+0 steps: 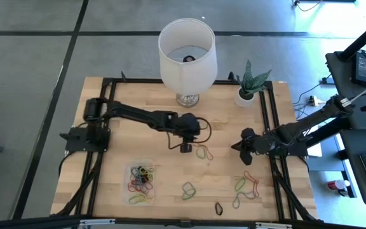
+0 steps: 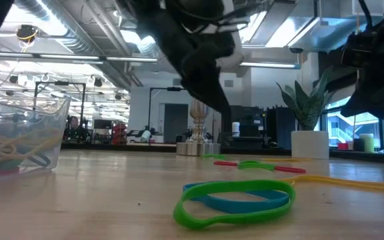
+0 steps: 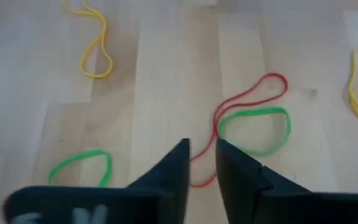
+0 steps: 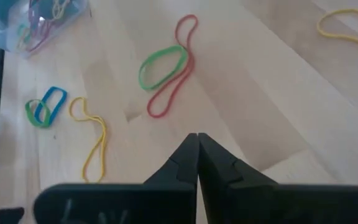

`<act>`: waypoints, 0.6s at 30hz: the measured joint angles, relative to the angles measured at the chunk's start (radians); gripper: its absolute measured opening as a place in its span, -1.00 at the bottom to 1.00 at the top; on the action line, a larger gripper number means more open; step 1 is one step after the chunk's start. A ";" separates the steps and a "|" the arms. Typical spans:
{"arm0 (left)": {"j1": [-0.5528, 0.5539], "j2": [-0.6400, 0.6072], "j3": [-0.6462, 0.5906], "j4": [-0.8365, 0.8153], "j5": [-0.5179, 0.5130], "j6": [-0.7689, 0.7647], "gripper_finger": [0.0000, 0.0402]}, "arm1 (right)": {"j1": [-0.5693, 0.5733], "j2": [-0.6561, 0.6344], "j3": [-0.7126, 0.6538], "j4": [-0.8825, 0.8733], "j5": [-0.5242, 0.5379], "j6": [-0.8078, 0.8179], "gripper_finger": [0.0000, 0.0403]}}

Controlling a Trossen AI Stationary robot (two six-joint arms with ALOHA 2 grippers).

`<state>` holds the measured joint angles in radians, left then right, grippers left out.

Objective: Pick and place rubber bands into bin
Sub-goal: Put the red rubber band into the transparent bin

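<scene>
Rubber bands lie scattered on the wooden table. A red band (image 3: 247, 96) and a green band (image 3: 257, 127) overlap near the table's middle (image 1: 203, 152). My left gripper (image 3: 202, 155) hovers above the red band's left end, open by a narrow gap, and stands above the table in the low view (image 2: 212, 87). My right gripper (image 4: 197, 138) is shut and waits to the right of that pair (image 1: 239, 147). The clear bin (image 1: 140, 181) rests flat near the table's near edge and holds several coloured bands.
A green-and-blue band (image 1: 189, 189), a black band (image 1: 218, 208) and a cluster of yellow, red and green bands (image 1: 246, 186) lie toward the near edge. A white lampshade (image 1: 187, 48) and a potted plant (image 1: 250, 89) stand at the far edge.
</scene>
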<state>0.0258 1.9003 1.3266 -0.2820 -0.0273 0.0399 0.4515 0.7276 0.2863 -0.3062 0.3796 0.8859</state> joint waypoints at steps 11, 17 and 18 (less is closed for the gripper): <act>0.031 0.246 0.262 -0.253 0.075 0.033 -0.41 | -0.001 -0.014 -0.018 0.002 0.002 -0.016 -0.95; 0.013 0.295 0.270 -0.285 0.100 0.090 -0.47 | 0.000 -0.009 -0.018 0.003 0.000 -0.025 -0.95; 0.008 0.298 0.270 -0.289 0.083 0.105 -0.49 | 0.000 -0.006 -0.018 0.011 0.001 -0.025 -0.95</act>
<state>0.0337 2.1982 1.5963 -0.5710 0.0553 0.1449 0.4515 0.7218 0.2680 -0.2949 0.3805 0.8608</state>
